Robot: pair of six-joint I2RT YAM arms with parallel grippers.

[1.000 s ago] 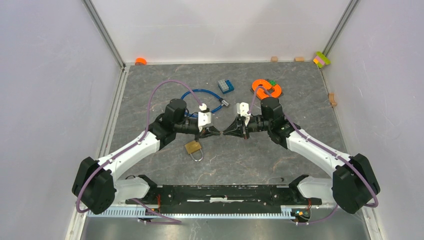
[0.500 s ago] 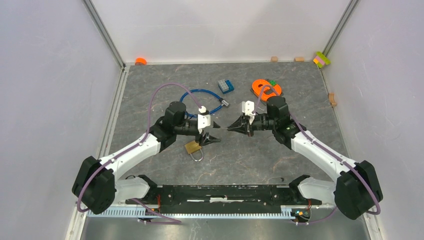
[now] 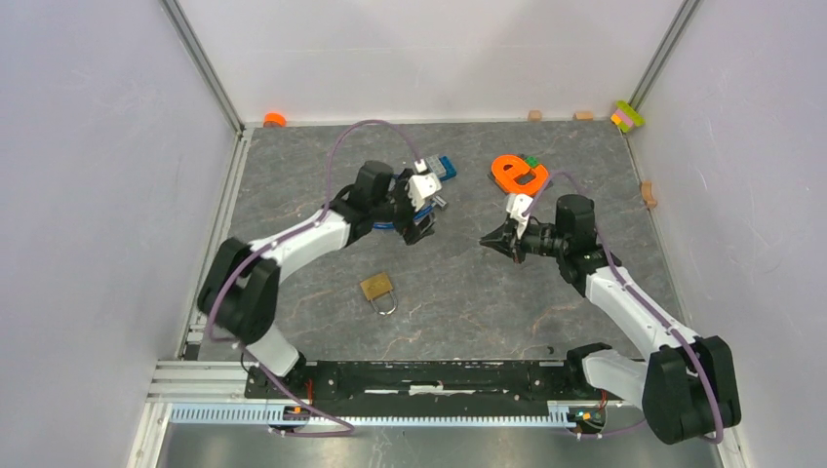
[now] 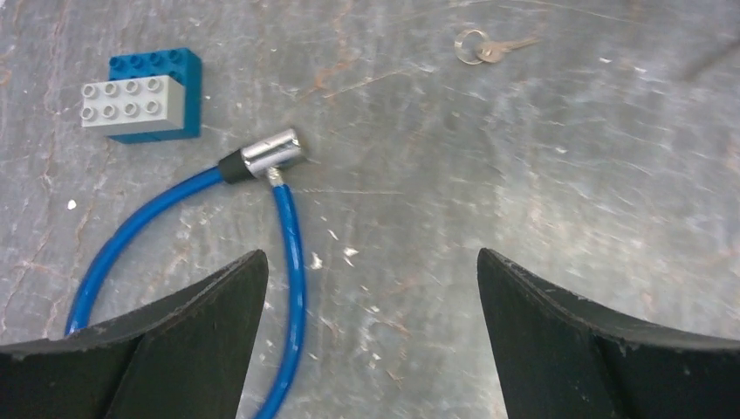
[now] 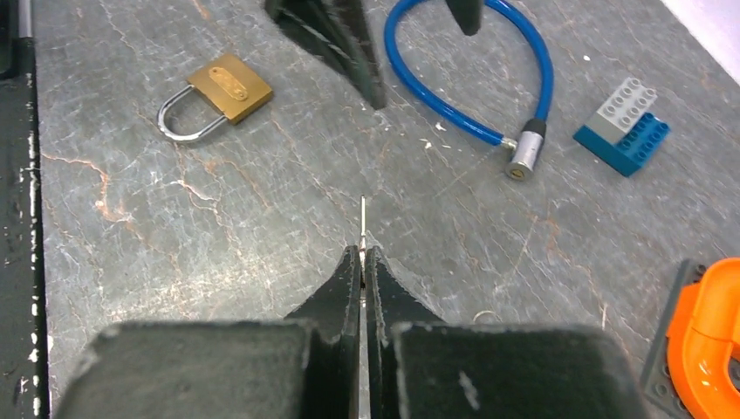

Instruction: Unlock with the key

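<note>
My right gripper (image 3: 486, 240) (image 5: 362, 251) is shut on a thin silver key (image 5: 363, 214), whose blade sticks out past the fingertips. It hovers right of the table's centre. The brass padlock (image 3: 377, 289) (image 5: 229, 87) lies flat on the table with its shackle closed, left of and nearer than that gripper, and nothing touches it. My left gripper (image 3: 425, 220) (image 4: 368, 255) is open and empty, farther back over the blue cable lock (image 4: 288, 227) (image 5: 541, 78). A second small key on a ring (image 4: 489, 48) lies on the table beyond it.
A blue and grey toy brick (image 3: 442, 168) (image 4: 144, 96) sits just behind the cable lock. An orange curved piece (image 3: 517, 174) (image 5: 707, 332) lies at the back right. Small blocks (image 3: 629, 115) line the far and right walls.
The grippers' tips were together a second ago. My left gripper has opened and swung straight back over the cable lock. My right gripper has drawn back to the right, still shut on the key.
</note>
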